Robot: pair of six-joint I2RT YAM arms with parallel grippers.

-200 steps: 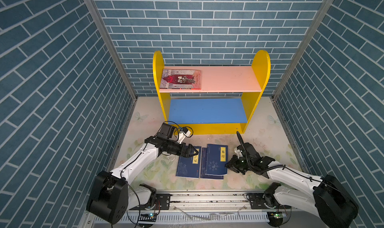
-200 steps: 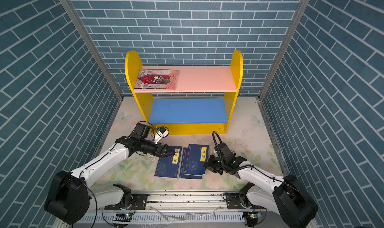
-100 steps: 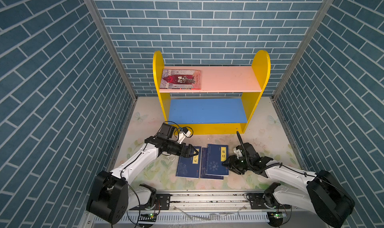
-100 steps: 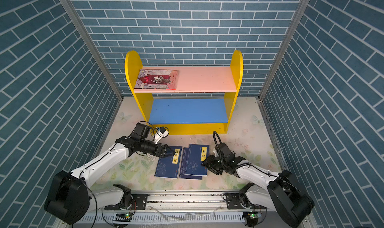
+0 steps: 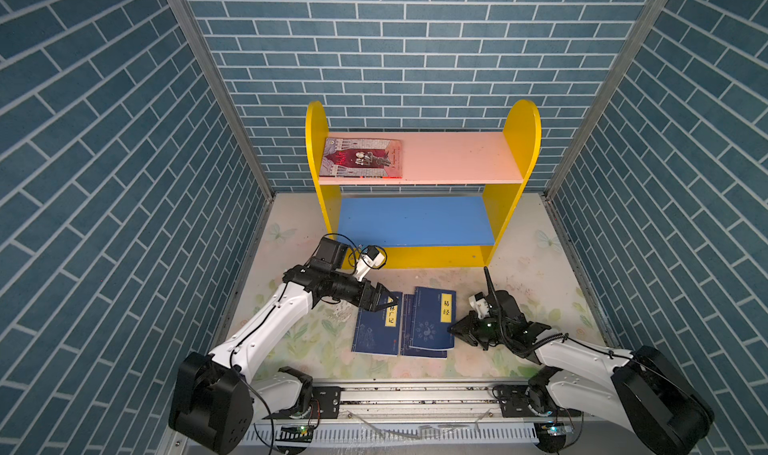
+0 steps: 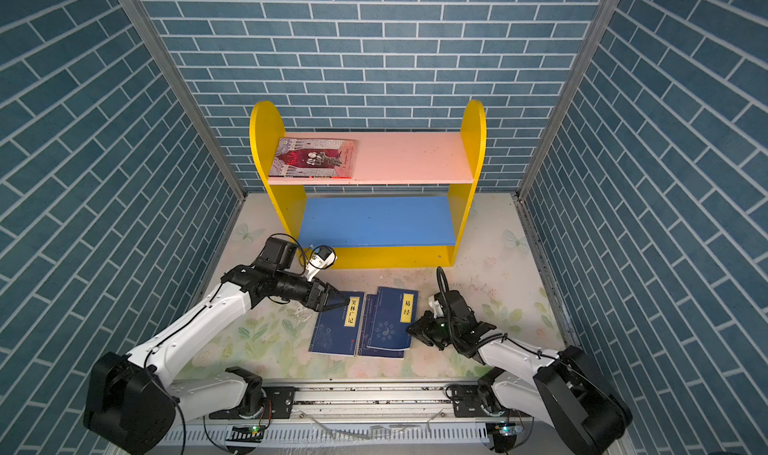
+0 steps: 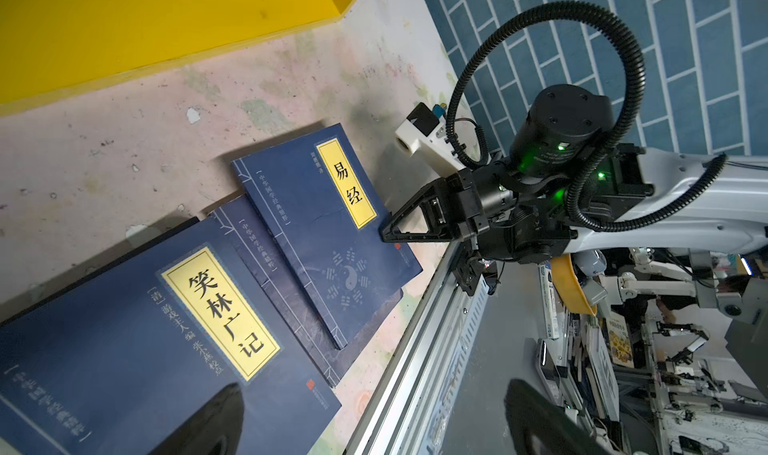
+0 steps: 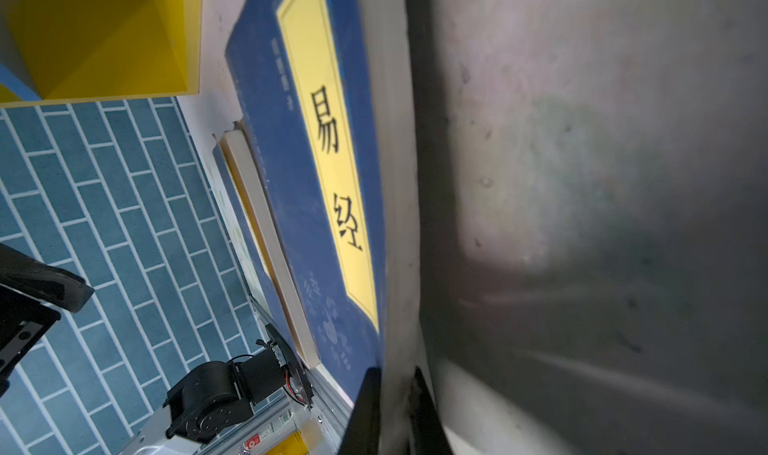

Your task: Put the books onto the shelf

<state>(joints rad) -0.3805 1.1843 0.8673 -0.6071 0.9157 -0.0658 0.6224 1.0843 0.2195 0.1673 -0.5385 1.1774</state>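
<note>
Along the right long edge of the top navy book, the right hand comes in from the side, low over the table. Its fingers are drawn almost together. The right wrist view shows the book's pale page edge running between the two dark fingertips, so it looks to be pinching that edge. Whether it has the whole thin book or only the cover, that blurred close view does not settle.

This book lies flat, partly on a second navy book. Its long axis runs from the rail toward the shelf, so the shelf lies straight beyond the book's far short end and the grip sits crosswise to that line. The right arm is plainly the nearer one.

The left hand is spread wide and empty, poised above the far corner of the left navy book. An illustrated book already lies on the pink upper board, and the blue lower board is bare. Lifted by this one edge, the book would likely hang and droop.
</note>
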